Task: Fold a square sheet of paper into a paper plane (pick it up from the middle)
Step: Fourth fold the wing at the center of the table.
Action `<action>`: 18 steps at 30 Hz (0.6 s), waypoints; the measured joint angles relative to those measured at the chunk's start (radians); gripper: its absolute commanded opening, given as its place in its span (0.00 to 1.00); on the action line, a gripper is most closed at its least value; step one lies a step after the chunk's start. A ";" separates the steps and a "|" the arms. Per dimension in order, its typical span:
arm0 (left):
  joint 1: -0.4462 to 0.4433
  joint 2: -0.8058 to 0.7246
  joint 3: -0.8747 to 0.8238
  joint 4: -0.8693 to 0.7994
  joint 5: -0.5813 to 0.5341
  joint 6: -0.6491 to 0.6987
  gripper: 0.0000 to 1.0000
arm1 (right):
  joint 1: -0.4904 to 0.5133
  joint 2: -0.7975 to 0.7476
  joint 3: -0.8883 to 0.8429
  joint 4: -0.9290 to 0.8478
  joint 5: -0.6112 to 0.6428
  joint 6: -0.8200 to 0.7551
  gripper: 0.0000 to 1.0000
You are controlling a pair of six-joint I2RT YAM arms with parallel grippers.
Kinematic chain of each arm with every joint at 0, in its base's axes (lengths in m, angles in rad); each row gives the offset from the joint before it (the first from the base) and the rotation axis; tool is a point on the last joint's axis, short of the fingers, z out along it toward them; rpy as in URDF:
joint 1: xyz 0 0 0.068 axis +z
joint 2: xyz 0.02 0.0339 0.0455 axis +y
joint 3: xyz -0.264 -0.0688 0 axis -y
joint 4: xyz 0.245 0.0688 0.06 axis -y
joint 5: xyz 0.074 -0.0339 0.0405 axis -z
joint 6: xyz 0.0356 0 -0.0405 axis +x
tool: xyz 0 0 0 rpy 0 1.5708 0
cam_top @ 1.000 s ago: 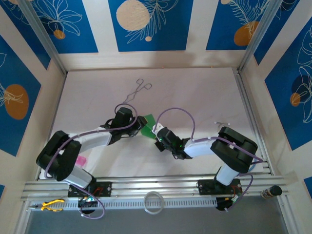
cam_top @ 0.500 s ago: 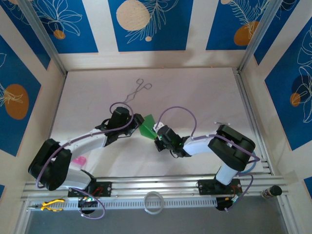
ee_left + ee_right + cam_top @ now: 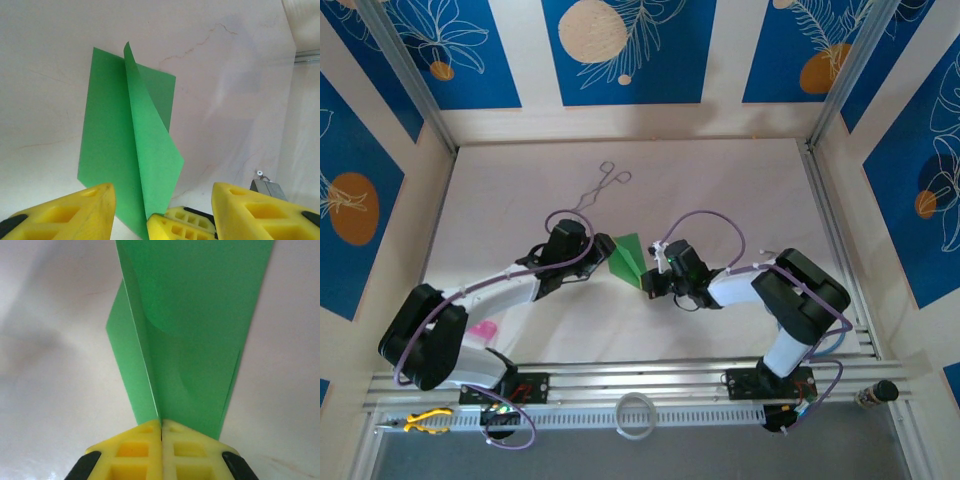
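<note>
The right pincer (image 3: pixel 161 426) is clamped tight on the near corner of the square sheet of paper (image 3: pixel 195 335), with its yellow fingers pressed flat together. The green sheet sits right between the two pincers, partly folded. One flap stands up off the white table (image 3: pixel 740 200) along a crease. The left pincer (image 3: pixel 599 250) is spread wide on the sheet's other side, gripping nothing. The clutter is all well apart. Metal forceps (image 3: pixel 603 186) lie far beyond the left pincer, and a small pink item (image 3: pixel 484 330) sits way back behind it by that arm's elbow. A white ring (image 3: pixel 637 414) and yellow-handled pliers (image 3: pixel 424 421) rest on the rail behind both.
</note>
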 measured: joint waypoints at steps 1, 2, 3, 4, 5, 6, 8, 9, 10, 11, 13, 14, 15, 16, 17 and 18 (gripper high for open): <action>0.000 0.002 0.000 0.002 0.000 0.000 0.53 | -0.004 0.000 -0.003 0.010 -0.016 0.011 0.04; 0.000 0.004 0.000 0.003 0.000 0.000 0.53 | -0.008 0.000 -0.006 0.017 -0.027 0.019 0.04; 0.000 0.007 0.000 0.004 0.000 0.000 0.52 | -0.014 0.000 -0.010 0.023 -0.044 0.031 0.04; 0.000 0.010 -0.002 0.004 0.000 0.000 0.51 | -0.020 0.000 -0.014 0.027 -0.061 0.043 0.04; 0.000 0.011 -0.002 0.004 0.000 0.000 0.50 | -0.026 0.002 -0.018 0.032 -0.073 0.051 0.04; 0.000 0.013 -0.004 0.006 0.000 -0.001 0.48 | -0.035 0.005 -0.021 0.040 -0.088 0.062 0.04; 0.000 0.015 -0.006 0.011 0.001 0.000 0.44 | -0.050 0.012 -0.024 0.051 -0.113 0.080 0.04; 0.000 0.018 -0.006 0.015 0.004 0.000 0.42 | -0.057 0.015 -0.025 0.054 -0.124 0.090 0.03; 0.000 0.023 -0.006 0.021 0.007 -0.001 0.40 | -0.064 0.019 -0.025 0.060 -0.134 0.100 0.03; 0.000 0.027 -0.006 0.026 0.009 0.003 0.37 | -0.069 0.022 -0.025 0.066 -0.145 0.109 0.04; 0.000 0.039 -0.006 0.034 0.016 0.002 0.33 | -0.079 0.026 -0.026 0.075 -0.164 0.129 0.04; 0.000 0.045 -0.006 0.038 0.020 0.005 0.31 | -0.082 0.027 -0.028 0.080 -0.171 0.137 0.03; 0.000 0.053 -0.006 0.044 0.027 0.006 0.28 | -0.087 0.027 -0.032 0.087 -0.179 0.147 0.03; 0.000 0.064 -0.006 0.052 0.034 0.006 0.27 | -0.091 0.027 -0.036 0.094 -0.192 0.157 0.03; 0.000 0.071 -0.006 0.058 0.039 0.008 0.26 | -0.095 0.028 -0.040 0.102 -0.201 0.164 0.03; 0.000 0.082 -0.006 0.064 0.047 0.008 0.25 | -0.098 0.029 -0.047 0.117 -0.210 0.174 0.03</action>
